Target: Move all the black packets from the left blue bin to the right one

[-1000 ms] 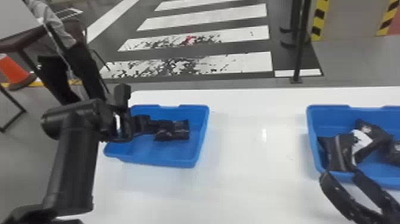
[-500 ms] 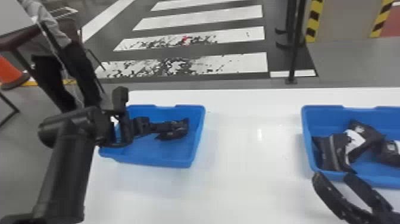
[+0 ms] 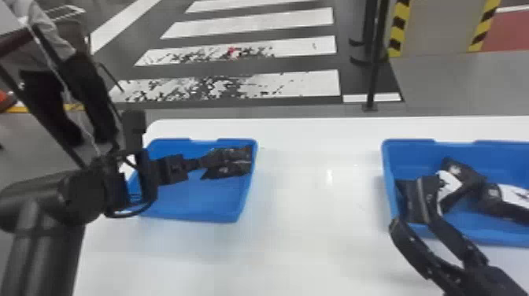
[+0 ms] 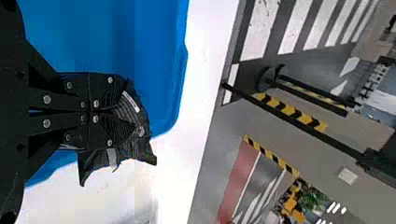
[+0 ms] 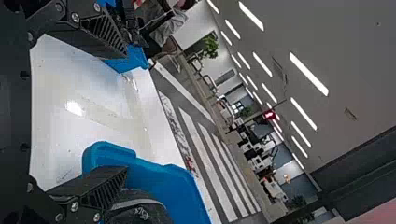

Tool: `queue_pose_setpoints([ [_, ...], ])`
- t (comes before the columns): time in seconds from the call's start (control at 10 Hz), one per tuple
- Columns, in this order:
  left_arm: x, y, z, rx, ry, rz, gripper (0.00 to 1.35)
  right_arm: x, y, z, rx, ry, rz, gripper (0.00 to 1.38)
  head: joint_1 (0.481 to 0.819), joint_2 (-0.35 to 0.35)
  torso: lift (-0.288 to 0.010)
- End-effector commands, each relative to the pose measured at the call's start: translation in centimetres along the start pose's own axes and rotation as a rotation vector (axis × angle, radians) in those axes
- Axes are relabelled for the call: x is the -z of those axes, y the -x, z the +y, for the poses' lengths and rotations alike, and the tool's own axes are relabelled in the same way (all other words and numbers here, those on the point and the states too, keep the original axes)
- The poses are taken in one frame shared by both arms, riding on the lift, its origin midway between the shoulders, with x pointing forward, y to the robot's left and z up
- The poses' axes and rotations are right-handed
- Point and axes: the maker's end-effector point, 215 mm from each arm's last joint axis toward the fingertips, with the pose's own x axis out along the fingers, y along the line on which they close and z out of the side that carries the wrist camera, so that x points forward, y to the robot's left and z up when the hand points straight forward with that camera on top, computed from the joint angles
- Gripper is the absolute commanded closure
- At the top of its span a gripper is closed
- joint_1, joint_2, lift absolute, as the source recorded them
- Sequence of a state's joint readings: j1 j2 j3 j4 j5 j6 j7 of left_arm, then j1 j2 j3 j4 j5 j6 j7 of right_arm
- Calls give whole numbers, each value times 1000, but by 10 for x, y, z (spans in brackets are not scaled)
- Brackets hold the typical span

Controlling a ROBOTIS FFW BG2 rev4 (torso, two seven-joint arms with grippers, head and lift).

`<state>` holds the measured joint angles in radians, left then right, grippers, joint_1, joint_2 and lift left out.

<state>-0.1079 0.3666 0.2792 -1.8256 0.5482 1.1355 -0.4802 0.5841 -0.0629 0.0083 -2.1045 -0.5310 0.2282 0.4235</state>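
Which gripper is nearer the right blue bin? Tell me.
Right: the right gripper is at the near edge of the right bin; the left gripper is at the left bin, closed on a packet.

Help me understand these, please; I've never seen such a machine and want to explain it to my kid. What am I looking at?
This is a robot with a left arm and a right arm. One picture looks forward and down from its head; the other two come from cameras on its wrists and are turned sideways.

On the white table stand two blue bins. The left gripper has its fingers closed on a black packet at the left bin. The right gripper is at the near side of the right bin, its fingers apart. More packets, some with white patches, lie in that bin.
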Motion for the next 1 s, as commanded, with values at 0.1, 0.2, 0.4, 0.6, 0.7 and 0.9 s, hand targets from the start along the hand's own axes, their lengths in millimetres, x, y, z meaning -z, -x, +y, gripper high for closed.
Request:
queue_pose_setpoints([
  [0.1,8,20,-76,141,-60,-52,1207,-4,-7,14,-37,-18,-13,188,695,194,-185],
  [0.2,14,24,-98,183,-65,-61,1207,-9,-11,23,-69,-25,-25,191,695,182,-185],
  [0.4,20,18,-137,277,-61,-83,1207,-11,-20,42,-141,-54,-34,191,695,150,-185],
  [0.6,21,8,-185,395,-62,-101,1207,-5,-36,70,-251,-99,-22,200,695,133,-185],
  [0.7,23,2,-206,440,-72,-94,1207,-5,-40,82,-290,-107,-14,196,695,121,-185],
  [0.9,30,-3,-233,497,-73,-79,1207,-9,-44,89,-313,-105,-15,191,695,96,-185],
])
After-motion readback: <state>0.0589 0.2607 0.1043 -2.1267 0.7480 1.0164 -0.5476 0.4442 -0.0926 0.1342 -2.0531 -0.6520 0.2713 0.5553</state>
